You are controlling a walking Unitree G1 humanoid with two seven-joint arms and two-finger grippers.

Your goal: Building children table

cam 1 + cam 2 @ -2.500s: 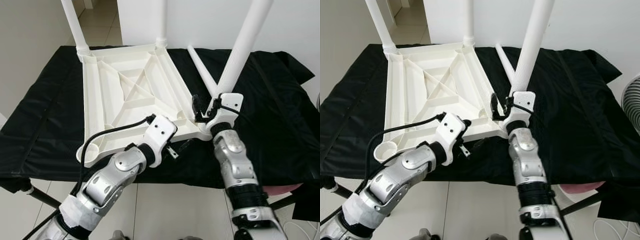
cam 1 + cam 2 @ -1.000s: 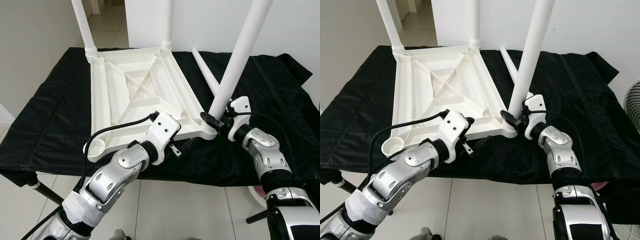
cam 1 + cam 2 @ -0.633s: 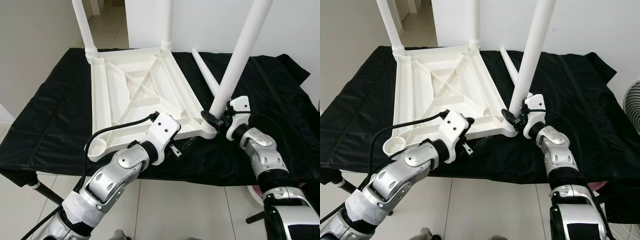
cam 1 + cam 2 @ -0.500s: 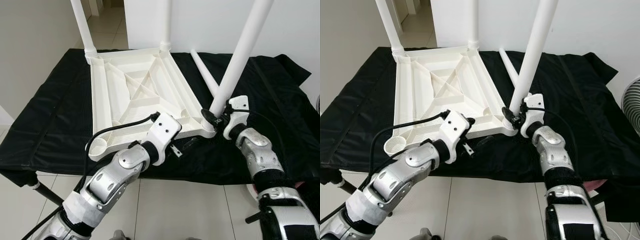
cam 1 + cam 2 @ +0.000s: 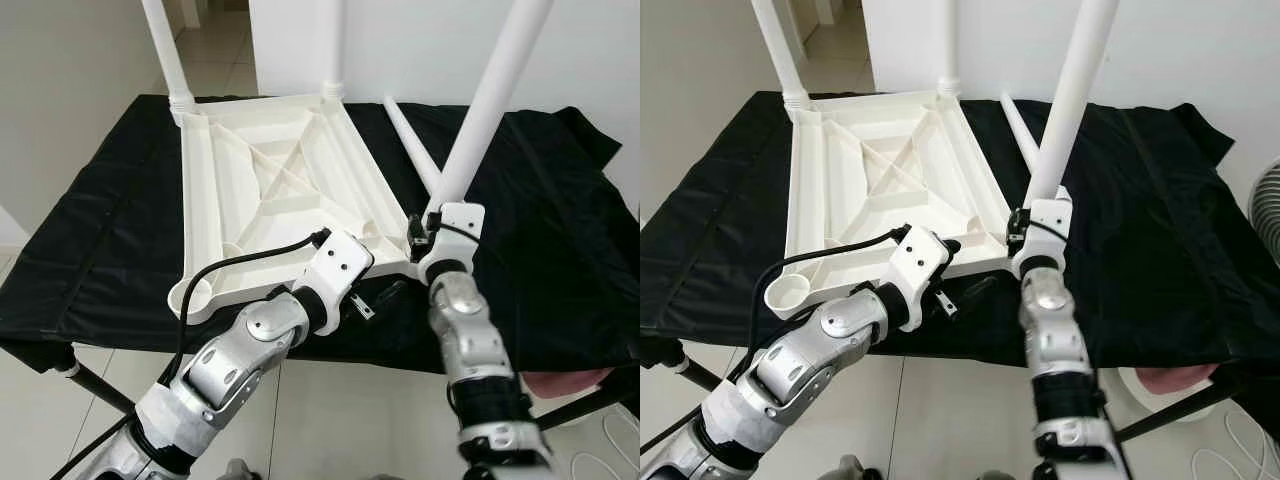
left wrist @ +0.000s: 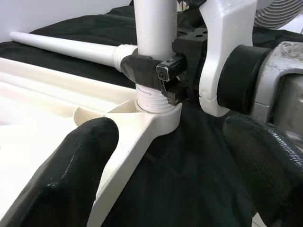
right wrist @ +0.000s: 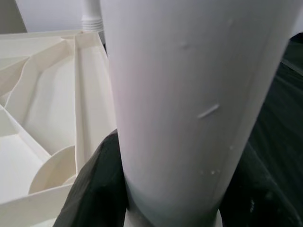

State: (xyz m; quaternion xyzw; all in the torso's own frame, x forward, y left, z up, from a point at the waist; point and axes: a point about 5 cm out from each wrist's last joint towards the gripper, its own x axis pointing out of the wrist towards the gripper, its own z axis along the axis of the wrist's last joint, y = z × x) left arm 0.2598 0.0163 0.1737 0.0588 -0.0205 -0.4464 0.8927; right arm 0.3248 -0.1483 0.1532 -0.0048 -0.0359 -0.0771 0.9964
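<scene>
Screwing in the third leg (image 5: 478,120) of the upturned white tabletop (image 5: 270,190), lying underside-up on the black cloth (image 5: 560,260). Right gripper (image 6: 150,70) clamping tight round that leg's base, just above the threaded collar, fingers (image 6: 137,68) pressing on the white tube right over the near corner socket (image 6: 158,118). Leg leaning slightly, not yet looking square in the socket. Left gripper (image 6: 161,156) hovering wide open and holding nothing, just short of that same corner, fingertips (image 6: 75,161) bracketing the tabletop edge without touching.

Beyond the right gripper, lying loose on the cloth: a fourth leg (image 5: 408,145). Farther off, standing upright in the far corners: two legs (image 5: 165,55) already fitted. Near the left arm's elbow side, sitting open: an empty socket (image 5: 195,293).

Judging by the look: hollow moulded plastic, light, stiff, smooth and rather slippery, so likely spinning inside the pads unless gripped firmly. Best gripping low, close to the thread, as now; holding high up the tube risks levering the thread crooked. Tabletop being light too, probably sliding or turning on the cloth while twisting; bracing the corner rim with the left gripper seeming wise.
</scene>
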